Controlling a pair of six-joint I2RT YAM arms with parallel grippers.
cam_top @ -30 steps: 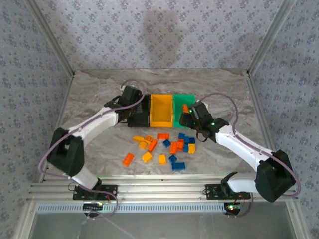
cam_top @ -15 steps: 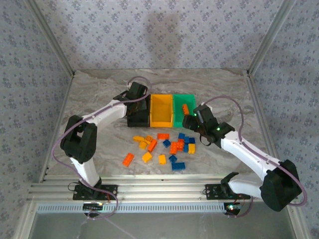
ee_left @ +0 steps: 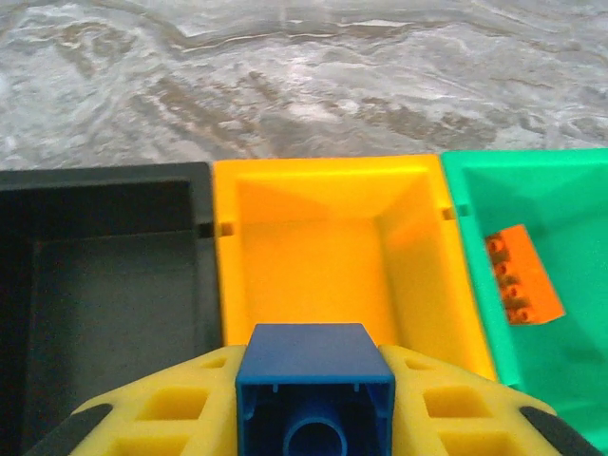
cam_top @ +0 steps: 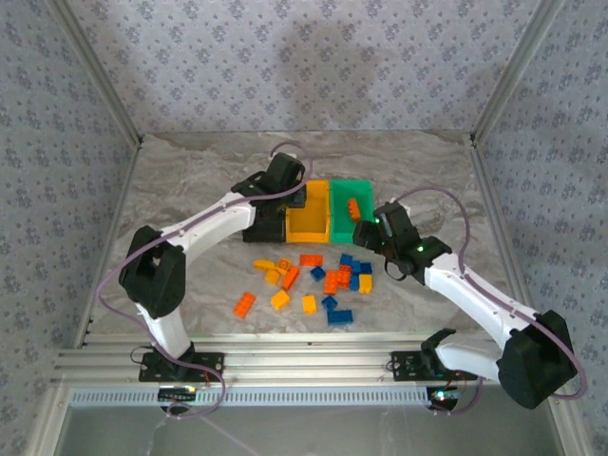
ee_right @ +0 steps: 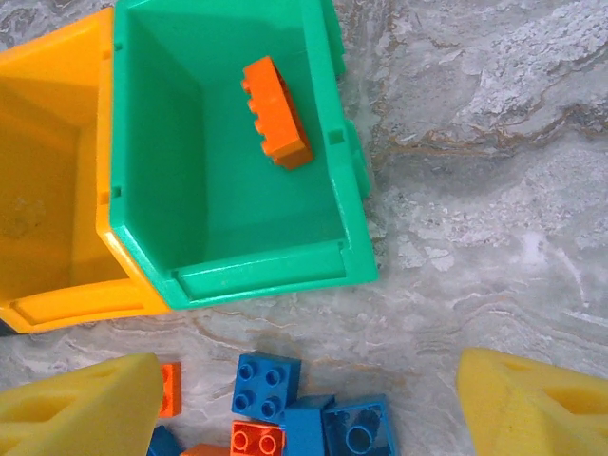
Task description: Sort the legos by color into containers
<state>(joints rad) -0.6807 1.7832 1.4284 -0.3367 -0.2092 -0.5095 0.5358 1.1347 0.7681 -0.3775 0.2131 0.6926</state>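
Legos [cam_top: 331, 281] on marbled table [cam_top: 190, 180], floral walls [cam_top: 313, 66]

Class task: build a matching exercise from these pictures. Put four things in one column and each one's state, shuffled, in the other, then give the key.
Things
1. green bin
2. yellow bin
3. left gripper
4. right gripper

States
A. open, over loose bricks
B. empty
C. contains one orange brick
D. shut on a blue brick

Pairs: 1-C, 2-B, 3-D, 4-A
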